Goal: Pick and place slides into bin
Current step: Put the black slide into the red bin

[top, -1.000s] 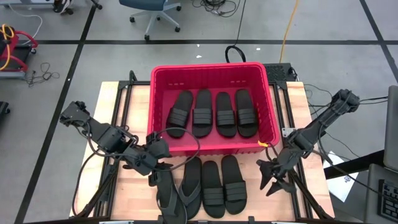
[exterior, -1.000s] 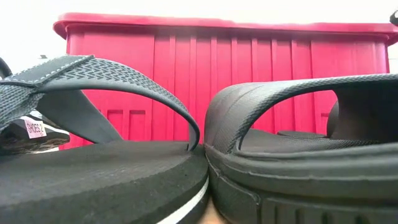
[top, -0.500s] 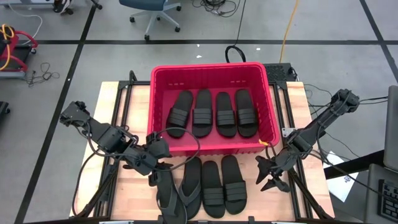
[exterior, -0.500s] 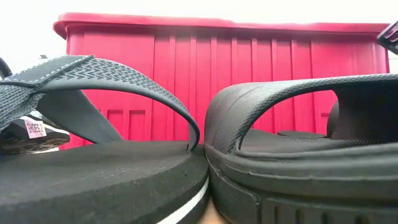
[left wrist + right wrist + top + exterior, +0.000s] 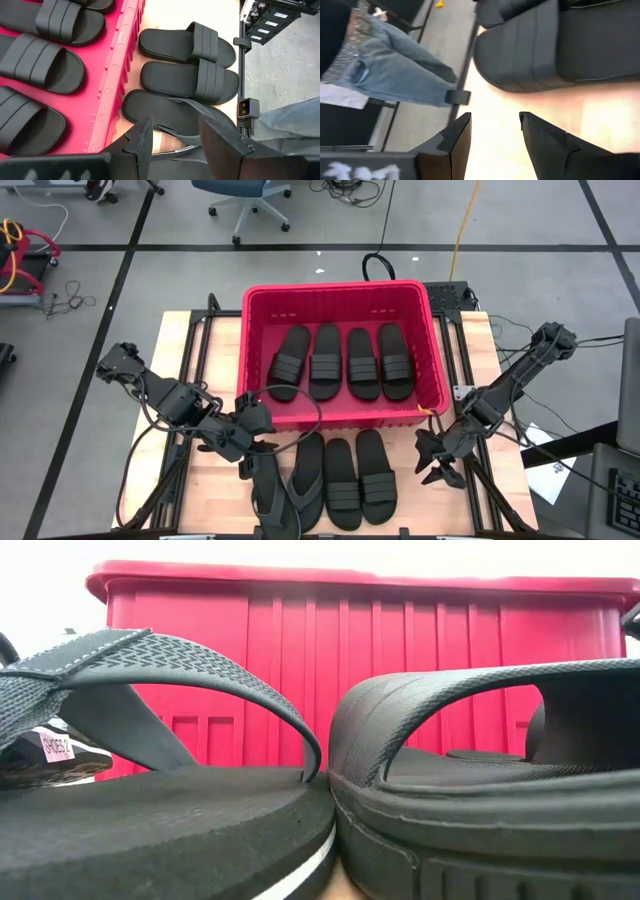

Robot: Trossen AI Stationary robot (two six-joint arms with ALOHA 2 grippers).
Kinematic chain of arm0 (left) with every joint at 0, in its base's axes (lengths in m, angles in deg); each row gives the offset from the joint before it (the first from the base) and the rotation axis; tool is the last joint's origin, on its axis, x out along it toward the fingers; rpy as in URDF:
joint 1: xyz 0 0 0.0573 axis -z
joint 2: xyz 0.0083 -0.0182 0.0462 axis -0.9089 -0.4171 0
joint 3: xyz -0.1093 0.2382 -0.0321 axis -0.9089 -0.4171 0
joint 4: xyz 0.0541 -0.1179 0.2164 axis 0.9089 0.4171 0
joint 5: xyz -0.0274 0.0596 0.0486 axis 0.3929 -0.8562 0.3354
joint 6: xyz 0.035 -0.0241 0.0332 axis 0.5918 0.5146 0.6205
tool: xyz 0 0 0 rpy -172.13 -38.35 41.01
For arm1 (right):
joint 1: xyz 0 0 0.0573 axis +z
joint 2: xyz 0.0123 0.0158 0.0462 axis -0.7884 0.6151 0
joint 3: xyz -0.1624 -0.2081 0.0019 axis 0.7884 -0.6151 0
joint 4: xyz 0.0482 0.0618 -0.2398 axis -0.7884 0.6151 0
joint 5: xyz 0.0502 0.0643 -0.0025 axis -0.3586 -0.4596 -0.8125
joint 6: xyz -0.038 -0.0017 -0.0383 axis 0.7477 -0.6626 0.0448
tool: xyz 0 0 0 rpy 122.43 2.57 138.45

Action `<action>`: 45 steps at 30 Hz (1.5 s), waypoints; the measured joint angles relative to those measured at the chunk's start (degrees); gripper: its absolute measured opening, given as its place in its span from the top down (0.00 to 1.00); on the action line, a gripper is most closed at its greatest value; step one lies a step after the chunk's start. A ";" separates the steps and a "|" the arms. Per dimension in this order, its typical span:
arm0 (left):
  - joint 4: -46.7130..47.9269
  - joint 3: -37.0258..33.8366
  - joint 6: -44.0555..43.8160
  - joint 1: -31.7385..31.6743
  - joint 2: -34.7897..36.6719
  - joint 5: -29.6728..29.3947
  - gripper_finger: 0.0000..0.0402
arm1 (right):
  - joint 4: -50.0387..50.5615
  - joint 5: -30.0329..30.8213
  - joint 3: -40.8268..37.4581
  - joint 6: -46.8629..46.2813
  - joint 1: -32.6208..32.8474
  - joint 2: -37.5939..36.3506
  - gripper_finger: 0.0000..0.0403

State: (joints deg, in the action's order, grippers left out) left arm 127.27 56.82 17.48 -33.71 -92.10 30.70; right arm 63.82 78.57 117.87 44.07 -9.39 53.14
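Left claw (image 5: 258, 448) spread above thong slide (image 5: 300, 480); right claw (image 5: 432, 463) spread, empty. Risk: thin strap missed, slide snagged on bin (image 5: 262, 310) rim.

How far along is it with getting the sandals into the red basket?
About halfway. Four slides already lie side by side in the bin. Nothing is held: the left gripper hangs open over the thong sandals, and the right gripper is open beside the two strap slides left on the table.
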 joint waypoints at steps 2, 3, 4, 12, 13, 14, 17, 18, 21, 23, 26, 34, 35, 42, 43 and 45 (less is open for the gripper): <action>0.00 0.00 -0.05 0.00 0.01 0.00 0.62 | 1.11 1.36 0.00 0.22 0.00 0.00 0.59; -0.01 0.00 -0.05 0.00 0.01 0.00 0.62 | 1.82 1.85 0.00 0.33 0.00 0.00 0.59; 0.00 0.00 -0.05 0.00 0.01 0.00 0.62 | 2.41 2.48 0.00 0.44 0.00 0.00 0.59; 0.01 0.00 -0.10 0.00 -0.01 0.00 0.62 | 2.88 2.75 0.00 1.84 0.00 0.00 0.59; 0.01 0.00 -0.03 0.00 0.01 0.00 0.62 | 2.94 2.88 0.00 2.02 0.00 0.00 0.59; -0.01 0.00 0.05 0.00 0.01 0.00 0.62 | 2.99 3.58 0.00 2.10 0.00 0.00 0.59; -0.01 0.00 0.45 0.00 0.01 0.00 0.62 | 3.44 6.18 -0.01 2.15 0.00 0.00 0.59; 0.00 0.00 0.45 0.00 0.01 0.00 0.62 | 3.10 7.15 -0.11 2.47 0.00 0.00 0.59; -0.01 0.00 0.34 0.00 0.01 0.00 0.62 | -2.65 10.10 -2.38 3.63 -0.02 0.00 0.59; -0.01 0.00 0.20 0.00 0.01 0.02 0.62 | -9.62 10.16 -5.01 3.93 -0.04 0.00 0.59; -0.01 0.00 0.17 0.00 0.01 0.00 0.62 | -19.70 10.20 -9.42 4.04 -0.01 0.00 0.59; -0.01 0.00 0.12 0.00 0.00 0.00 0.62 | -33.92 15.76 -18.91 4.28 1.30 0.04 0.59; -0.01 0.00 0.12 0.00 0.01 0.01 0.62 | -35.19 16.86 -19.60 4.29 1.33 0.04 0.59; -0.01 0.00 0.12 -0.07 0.01 0.00 0.62 | -37.03 19.26 -21.29 4.90 1.33 1.77 0.59; -0.01 0.00 0.18 -0.07 0.00 0.00 0.62 | -38.21 19.30 -21.29 5.31 1.33 2.70 0.59; -0.01 0.00 0.19 -0.07 0.00 0.00 0.62 | -41.74 19.44 -21.29 6.45 1.33 4.80 0.59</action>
State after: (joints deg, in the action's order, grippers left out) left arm 127.25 56.82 17.67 -33.78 -92.10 30.70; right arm 22.08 98.00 96.58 50.53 -8.05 57.95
